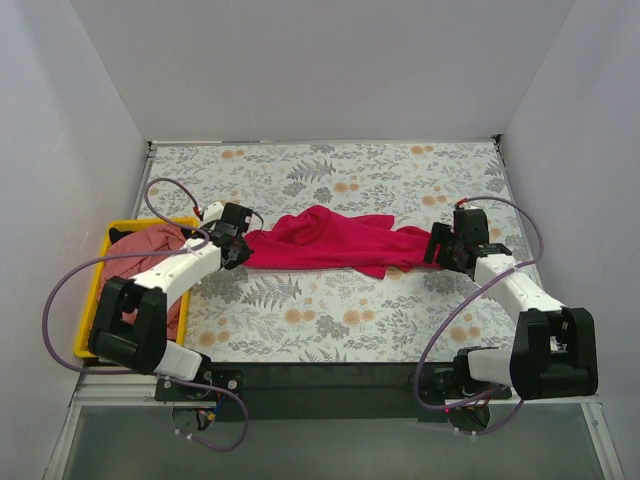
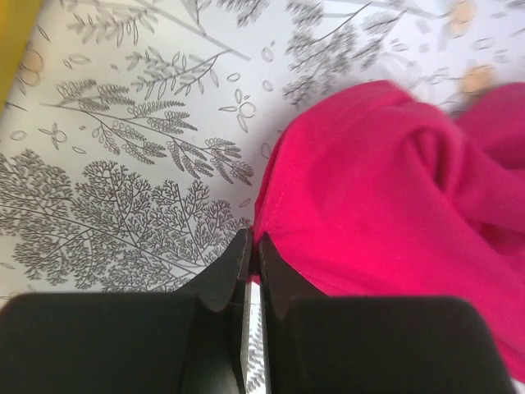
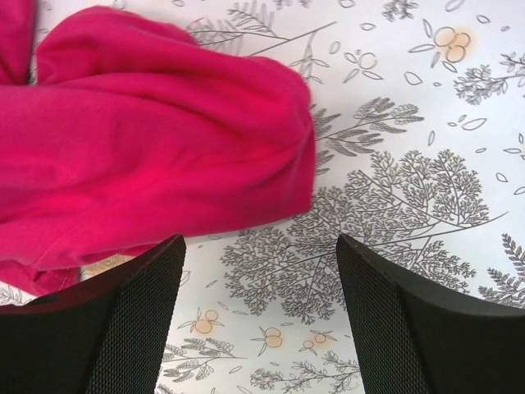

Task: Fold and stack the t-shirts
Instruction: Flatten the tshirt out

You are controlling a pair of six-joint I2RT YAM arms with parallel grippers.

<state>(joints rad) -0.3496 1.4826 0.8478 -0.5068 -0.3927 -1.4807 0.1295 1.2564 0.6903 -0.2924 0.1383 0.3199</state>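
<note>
There were two t-shirts, one magenta-red t-shirt (image 1: 330, 240) and one salmon-pink t-shirt (image 1: 150, 240), plus one yellow bin (image 1: 92, 300) on one tabletop (image 1: 330, 180).

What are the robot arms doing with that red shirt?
Two robot arms are working on a magenta-red t-shirt lying bunched on the flowery table. The left gripper is shut right at the shirt's left edge; whether it caught any cloth is unclear. The right gripper is open at the other end. A salmon-pink shirt lies in the yellow bin.
</note>
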